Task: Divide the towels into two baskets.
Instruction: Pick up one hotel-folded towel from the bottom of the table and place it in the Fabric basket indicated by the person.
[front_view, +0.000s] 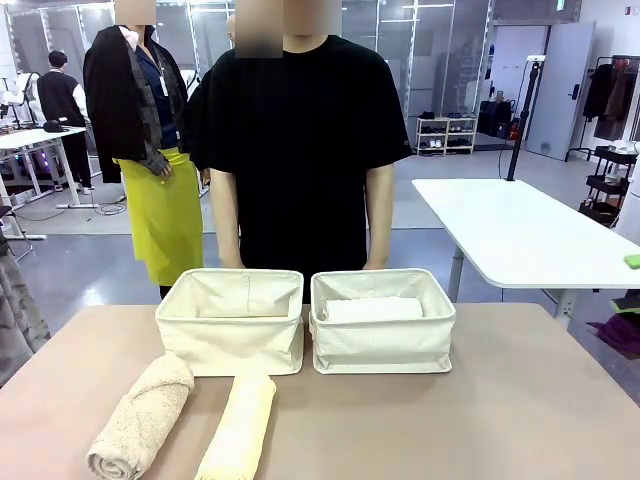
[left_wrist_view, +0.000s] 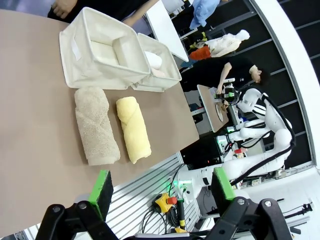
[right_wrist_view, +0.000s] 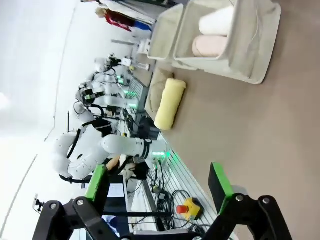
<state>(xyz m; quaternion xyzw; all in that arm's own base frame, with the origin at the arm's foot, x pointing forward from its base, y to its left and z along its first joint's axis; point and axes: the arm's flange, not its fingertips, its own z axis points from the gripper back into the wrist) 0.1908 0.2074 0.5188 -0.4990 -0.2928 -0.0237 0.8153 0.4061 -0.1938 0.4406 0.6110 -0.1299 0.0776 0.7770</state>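
Half done: the white towel (front_view: 372, 309) and pink towel (right_wrist_view: 210, 46) sit in the right basket (front_view: 382, 345); the tan towel (front_view: 140, 415) and yellow towel (front_view: 240, 430) lie on the counter (front_view: 520, 400), and the left basket (front_view: 232, 348) seems empty. The left gripper (left_wrist_view: 162, 186) and right gripper (right_wrist_view: 159, 182) have jaws apart.

- No text, brand, number or sign can be read in any view
- A small pale tag (left_wrist_view: 75, 48) is seen on the side wall of one basket (left_wrist_view: 102, 75); whatever is printed on it is too small to be made out
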